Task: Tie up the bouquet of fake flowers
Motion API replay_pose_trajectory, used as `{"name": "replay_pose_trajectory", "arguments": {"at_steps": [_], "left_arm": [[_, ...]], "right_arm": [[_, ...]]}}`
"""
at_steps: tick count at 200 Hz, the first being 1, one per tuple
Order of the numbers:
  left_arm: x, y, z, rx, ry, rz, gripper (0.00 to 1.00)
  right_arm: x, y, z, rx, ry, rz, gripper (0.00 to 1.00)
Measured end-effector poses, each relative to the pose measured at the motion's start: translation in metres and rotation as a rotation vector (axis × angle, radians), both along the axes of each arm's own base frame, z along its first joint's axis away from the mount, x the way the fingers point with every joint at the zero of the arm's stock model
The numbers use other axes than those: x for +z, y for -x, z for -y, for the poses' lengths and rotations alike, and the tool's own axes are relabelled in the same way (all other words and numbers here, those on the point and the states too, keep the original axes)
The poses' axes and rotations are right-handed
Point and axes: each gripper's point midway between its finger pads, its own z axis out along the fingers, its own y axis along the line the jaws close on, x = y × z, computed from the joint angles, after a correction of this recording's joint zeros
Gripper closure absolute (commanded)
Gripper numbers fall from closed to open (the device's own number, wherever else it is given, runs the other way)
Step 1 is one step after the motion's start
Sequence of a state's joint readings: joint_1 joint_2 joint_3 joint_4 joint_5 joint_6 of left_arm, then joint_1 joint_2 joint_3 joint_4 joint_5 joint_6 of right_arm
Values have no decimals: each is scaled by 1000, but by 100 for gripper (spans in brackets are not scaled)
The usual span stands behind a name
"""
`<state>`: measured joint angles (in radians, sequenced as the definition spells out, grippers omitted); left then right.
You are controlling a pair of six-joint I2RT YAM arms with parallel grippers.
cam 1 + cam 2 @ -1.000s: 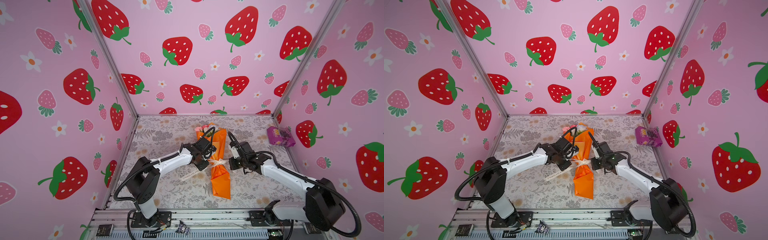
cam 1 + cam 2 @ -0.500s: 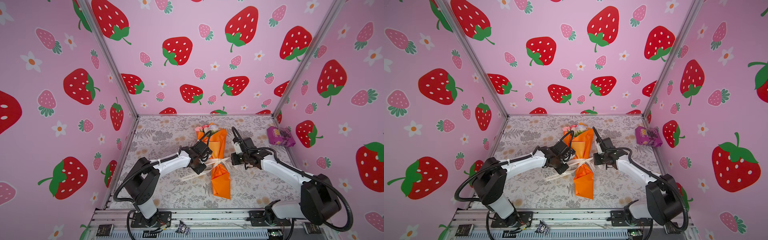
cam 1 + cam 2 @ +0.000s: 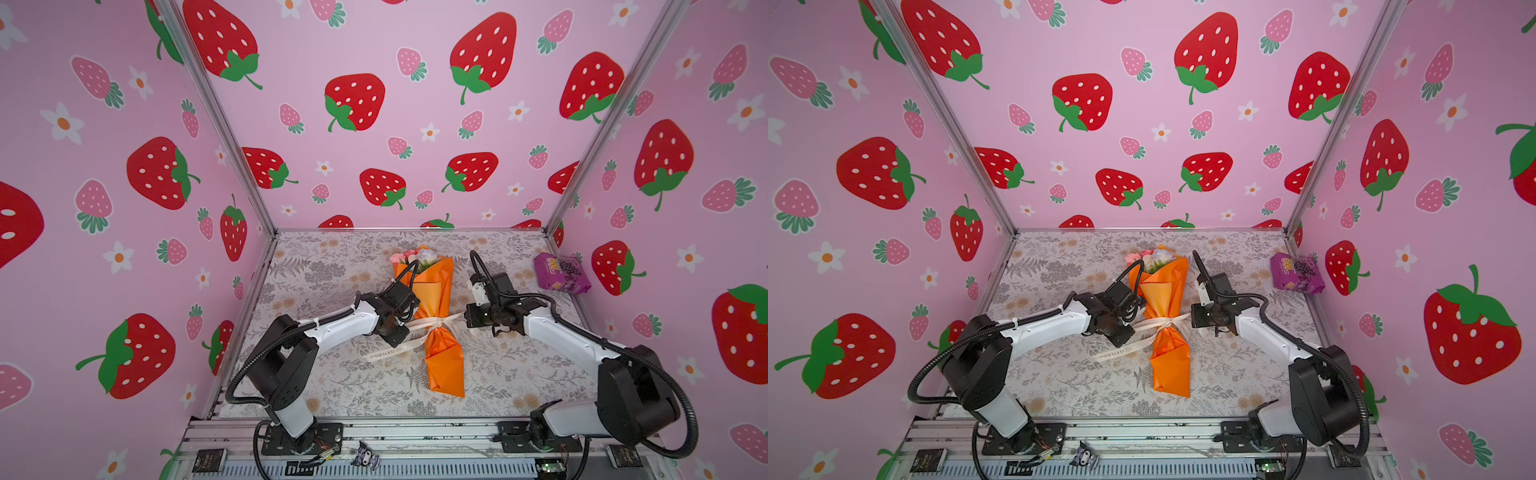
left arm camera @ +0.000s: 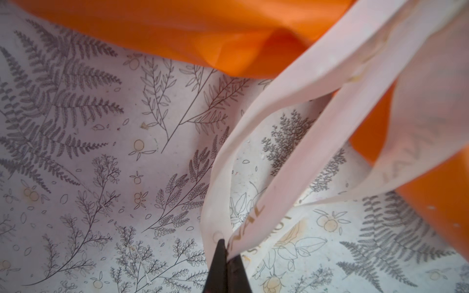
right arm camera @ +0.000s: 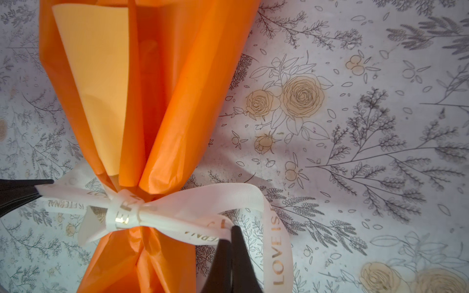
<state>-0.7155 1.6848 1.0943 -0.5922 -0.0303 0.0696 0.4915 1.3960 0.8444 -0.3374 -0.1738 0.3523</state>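
Bouquet (image 3: 441,291): tied round with ribbon (image 5: 124,210)
Left gripper (image 4: 227,251): closed on one ribbon loop
Right gripper (image 5: 229,236): closed on the other loop

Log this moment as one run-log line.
left gripper: shut on ribbon | right gripper: shut on ribbon | bouquet: lying flat, ribbon knotted round it

The bouquet (image 3: 436,286) is lying centrally on the desk (image 3: 324,374), blooms toward the back, a ribbon (image 3: 434,322) circling its waist; a snack packet (image 3: 561,274) is sitting at the back right corner.
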Motion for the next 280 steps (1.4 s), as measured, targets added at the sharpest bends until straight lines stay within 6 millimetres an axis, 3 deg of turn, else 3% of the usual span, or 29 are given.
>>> {"name": "replay_pose_trajectory", "arguments": {"at_steps": [30, 99, 158, 280], "left_arm": [[-6, 1, -16, 55, -23, -17, 100], [-9, -3, -28, 112, -46, -14, 100], [-4, -13, -45, 180, -61, 11, 100], [-3, -26, -61, 256, -61, 23, 100]], "right_arm": [[-4, 1, -1, 11, 1, -14, 100], [-13, -6, 5, -11, 2, -31, 100], [-23, -7, 20, -50, 13, -56, 100], [-25, -6, 26, -36, -25, -77, 100]]}}
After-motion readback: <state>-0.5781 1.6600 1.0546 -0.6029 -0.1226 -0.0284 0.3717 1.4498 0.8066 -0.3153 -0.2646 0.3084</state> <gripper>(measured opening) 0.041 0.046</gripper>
